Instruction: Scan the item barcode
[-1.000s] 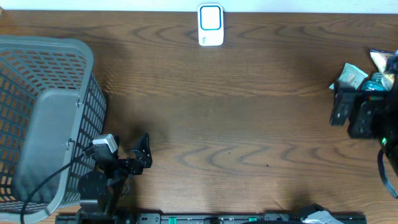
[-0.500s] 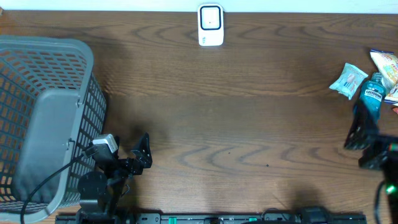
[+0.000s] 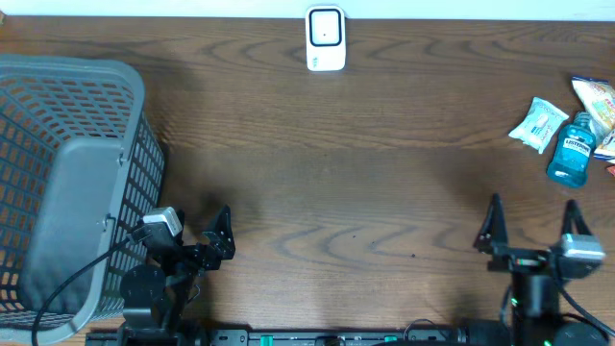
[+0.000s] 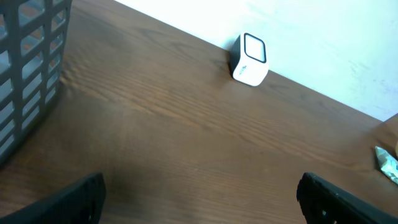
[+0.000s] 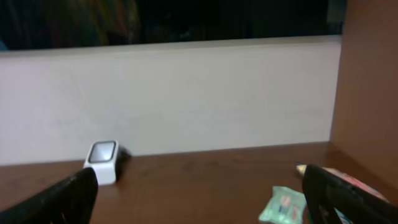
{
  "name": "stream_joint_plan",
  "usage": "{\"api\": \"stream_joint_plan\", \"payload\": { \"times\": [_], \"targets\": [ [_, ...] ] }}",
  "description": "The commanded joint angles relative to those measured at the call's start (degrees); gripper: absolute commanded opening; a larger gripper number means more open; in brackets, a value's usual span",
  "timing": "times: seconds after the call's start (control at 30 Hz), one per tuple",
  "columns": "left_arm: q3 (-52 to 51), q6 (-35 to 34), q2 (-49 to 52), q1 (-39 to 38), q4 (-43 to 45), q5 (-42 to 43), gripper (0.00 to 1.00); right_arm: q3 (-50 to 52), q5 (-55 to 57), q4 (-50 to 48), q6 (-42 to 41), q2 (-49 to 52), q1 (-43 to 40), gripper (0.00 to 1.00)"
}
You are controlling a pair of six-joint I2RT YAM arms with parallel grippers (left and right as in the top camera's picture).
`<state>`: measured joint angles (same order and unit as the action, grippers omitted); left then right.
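A white barcode scanner (image 3: 326,38) stands at the table's far edge; it also shows in the left wrist view (image 4: 250,59) and the right wrist view (image 5: 102,160). The items lie at the far right: a blue bottle (image 3: 572,149), a pale green packet (image 3: 538,123) (image 5: 285,205) and another packet (image 3: 596,96) at the edge. My right gripper (image 3: 532,207) (image 5: 202,199) stands open near the front right, short of the items, with nothing between its fingers. Low at the front left, my left gripper (image 3: 224,234) (image 4: 202,205) is open and empty.
A large grey plastic basket (image 3: 67,183) fills the left side, right beside the left arm. A cable runs from that arm along the basket's front. A pale wall rises behind the table's far edge.
The right arm has pulled back from over the items at the far right to the front edge, uncovering the blue bottle. The left arm has not moved.
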<state>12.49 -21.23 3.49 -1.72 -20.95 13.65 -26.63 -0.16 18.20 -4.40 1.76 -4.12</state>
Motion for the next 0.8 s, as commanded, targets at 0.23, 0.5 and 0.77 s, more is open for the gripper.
{"api": "stream_joint_plan", "payload": {
  "times": [0.23,0.5,0.77],
  "targets": [
    [0.1,-0.7,-0.2,-0.2,-0.1,0.7,0.98,19.0,-1.9,-13.4,-8.5,-1.4,-1.9,0.99],
    [0.1,-0.7,-0.2,-0.2,0.0,0.7,0.98,26.3,-1.4,-13.6,-11.4,-1.4,-2.8,0.99],
    [0.1,-0.7,-0.2,-0.2,-0.1,0.7,0.98,26.3,0.2,-13.9,-7.1,-1.4,-2.5,0.99]
  ]
}}
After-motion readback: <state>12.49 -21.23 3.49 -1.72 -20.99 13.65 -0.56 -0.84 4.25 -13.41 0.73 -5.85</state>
